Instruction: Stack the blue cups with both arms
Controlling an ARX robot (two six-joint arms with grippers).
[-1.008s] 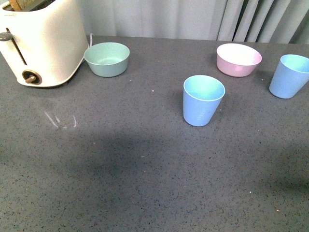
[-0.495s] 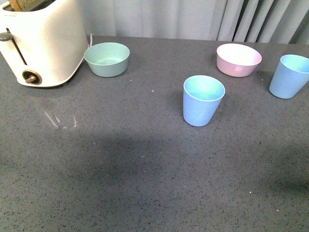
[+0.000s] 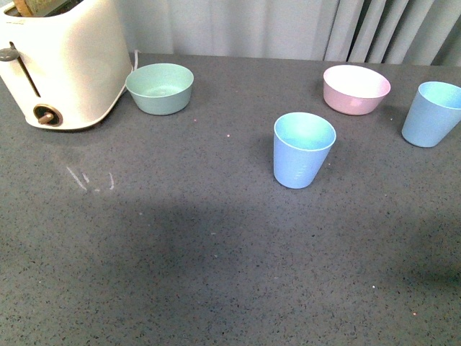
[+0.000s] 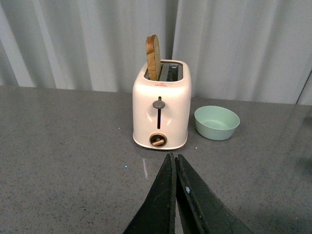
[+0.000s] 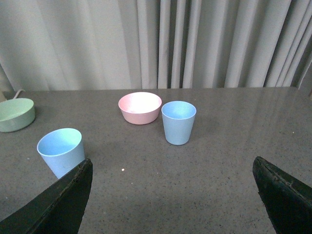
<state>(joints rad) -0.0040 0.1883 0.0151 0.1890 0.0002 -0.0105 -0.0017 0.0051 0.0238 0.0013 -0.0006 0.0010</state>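
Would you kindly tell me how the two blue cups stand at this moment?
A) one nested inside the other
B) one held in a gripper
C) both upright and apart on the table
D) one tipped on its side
C: the nearer blue cup and the farther blue cup both stand upright on the table, apart, with the pink bowl behind the gap between them.

We saw soft, even light and sharp focus. A broad dim shadow lay across the near table (image 3: 180, 245), a fainter one beside the middle blue cup (image 3: 303, 150), and glare streaked near the toaster (image 3: 72, 65).
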